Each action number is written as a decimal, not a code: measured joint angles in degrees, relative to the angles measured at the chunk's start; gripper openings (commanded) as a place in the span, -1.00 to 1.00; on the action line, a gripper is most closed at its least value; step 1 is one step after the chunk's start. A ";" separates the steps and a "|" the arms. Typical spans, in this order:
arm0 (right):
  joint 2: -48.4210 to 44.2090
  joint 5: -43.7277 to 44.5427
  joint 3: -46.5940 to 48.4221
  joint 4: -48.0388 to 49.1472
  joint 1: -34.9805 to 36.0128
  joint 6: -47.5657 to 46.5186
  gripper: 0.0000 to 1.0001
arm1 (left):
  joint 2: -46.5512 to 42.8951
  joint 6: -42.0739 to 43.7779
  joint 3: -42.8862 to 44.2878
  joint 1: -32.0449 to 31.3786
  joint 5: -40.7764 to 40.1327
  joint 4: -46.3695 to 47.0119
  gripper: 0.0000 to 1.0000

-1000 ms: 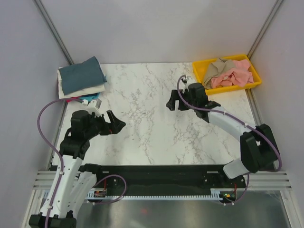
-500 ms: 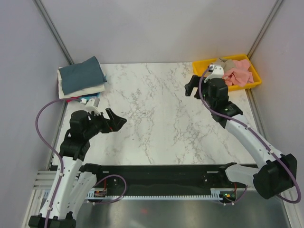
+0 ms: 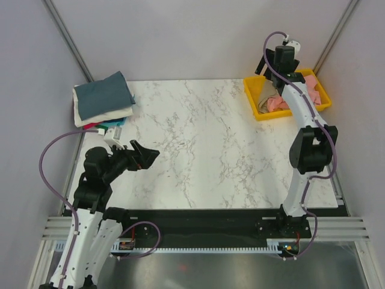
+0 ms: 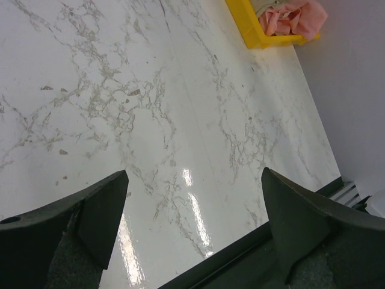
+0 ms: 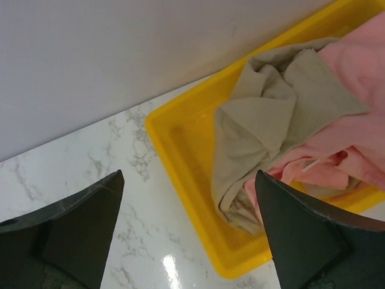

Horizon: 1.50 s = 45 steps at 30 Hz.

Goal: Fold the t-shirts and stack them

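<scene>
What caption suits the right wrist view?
Open right gripper above a yellow tray holding a tan shirt and pink shirt.

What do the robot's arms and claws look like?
The left arm and right arm are white tubes joined by chunky black joints. A thin purple cable loops along each. The left gripper and right gripper are black, each with two broad, wedge-shaped fingers.

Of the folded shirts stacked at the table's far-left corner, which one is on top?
The slate-blue shirt. It covers the stack, with the cream shirt directly under it and only edges of a teal shirt and a red shirt showing below.
</scene>
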 measured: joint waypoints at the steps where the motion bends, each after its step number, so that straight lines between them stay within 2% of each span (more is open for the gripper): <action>1: 4.02 1.05 4.68 -1.53 -0.13 -0.79 0.96 | 0.76 -0.20 0.00 0.00 0.15 0.00 0.97; 7: 20.98 5.33 19.93 -5.44 -2.34 -4.22 0.96 | 4.50 -0.44 0.00 0.00 0.72 -0.02 0.96; 13: 29.88 8.74 23.82 -7.96 -3.72 -5.64 0.92 | 5.18 -0.44 0.00 0.00 0.72 -0.02 0.95; 15: 31.17 9.40 24.46 -8.20 -3.69 -6.32 0.60 | 5.25 -0.46 0.00 0.02 0.72 0.00 0.95; 16: 31.78 9.55 25.03 -8.22 -3.67 -6.78 0.35 | 5.35 -0.46 0.00 0.00 0.72 -0.02 0.95; 17: 32.00 9.53 25.24 -8.07 -3.61 -7.02 -0.17 | 5.49 -0.46 0.00 0.02 0.72 0.00 0.95; 18: 32.00 9.53 25.38 -8.11 -3.58 -7.74 -0.40 | 5.62 -0.46 0.00 0.00 0.72 -0.02 0.95; 20: 31.98 9.42 26.23 -7.54 -3.54 -8.39 -0.77 | 5.77 -0.48 0.00 0.00 0.72 0.00 0.95; 22: 31.39 9.38 26.56 -6.73 -3.04 -9.44 -1.00 | 5.77 -0.50 0.00 0.02 0.72 -0.02 0.94; 25: 29.16 8.92 26.56 -6.58 -2.05 -11.08 -1.00 | 5.73 -0.55 0.00 0.00 0.72 -0.02 0.94; 29: 23.19 3.52 27.50 -6.71 0.90 -12.48 -1.00 | 5.62 -0.61 0.00 0.02 0.72 0.00 0.94; 34: 6.73 -4.92 27.21 -3.50 7.76 -12.31 -1.00 | 4.66 -0.61 0.00 0.02 0.70 -0.02 0.94; 35: 2.69 -5.70 26.82 -2.36 9.09 -11.89 -0.97 | 4.35 -0.61 0.00 0.02 0.70 0.00 0.94; 36: -1.29 -5.77 25.70 -0.59 10.34 -11.63 -0.72 | 4.07 -0.61 0.00 0.00 0.68 -0.02 0.94; 37: -6.34 -5.73 23.74 0.98 11.47 -11.06 0.38 | 3.76 -0.61 0.00 0.02 0.68 -0.02 0.94; 38: -11.21 -5.35 21.73 2.23 12.00 -10.40 0.79 | 3.45 -0.61 0.00 0.02 0.66 -0.02 0.94; 39: -16.11 -4.76 18.69 4.11 11.85 -9.97 0.96 | 3.06 -0.59 0.00 0.00 0.66 -0.02 0.94; 42: -27.45 -3.13 7.48 6.05 9.38 -6.69 0.96 | 2.58 -0.59 0.00 0.00 0.59 -0.04 0.94; 45: -38.01 -3.04 -14.73 8.41 7.78 -1.55 0.96 | 2.38 -0.57 0.00 0.02 0.28 -0.42 0.94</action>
